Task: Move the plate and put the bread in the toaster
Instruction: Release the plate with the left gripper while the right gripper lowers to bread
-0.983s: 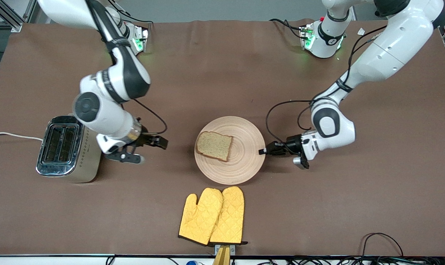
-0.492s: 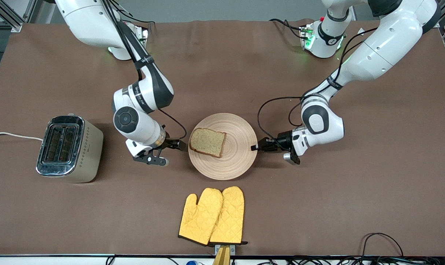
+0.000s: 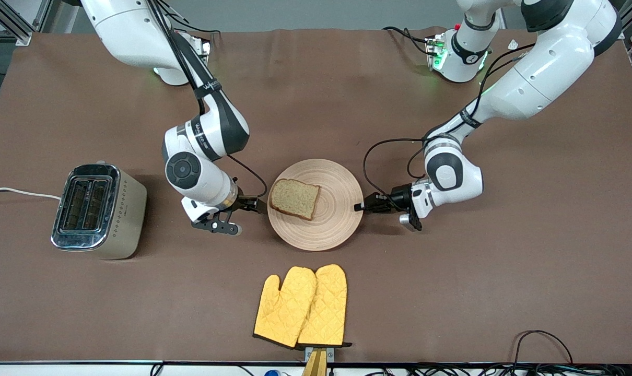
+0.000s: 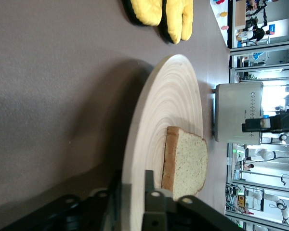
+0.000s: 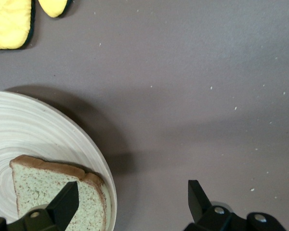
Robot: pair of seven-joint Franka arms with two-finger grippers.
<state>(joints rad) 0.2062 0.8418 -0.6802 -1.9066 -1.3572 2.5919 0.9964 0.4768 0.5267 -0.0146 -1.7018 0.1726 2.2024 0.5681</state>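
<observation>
Now left tool (image 3: 359, 207) lets go of plate (image 3: 337, 230); right tool (image 3: 259, 204) open.

The left gripper (image 4: 133, 195) is opening its two fingers at the rim of the plate (image 4: 171, 108), where the bread (image 4: 185, 163) lies flat, with the toaster (image 4: 238, 110) and the yellow oven mitts (image 4: 161, 14) on the brown table (image 4: 53, 86).

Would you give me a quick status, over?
Left gripper opening at plate rim. Right gripper open beside bread. Toaster empty. Mitts clear of path.
</observation>
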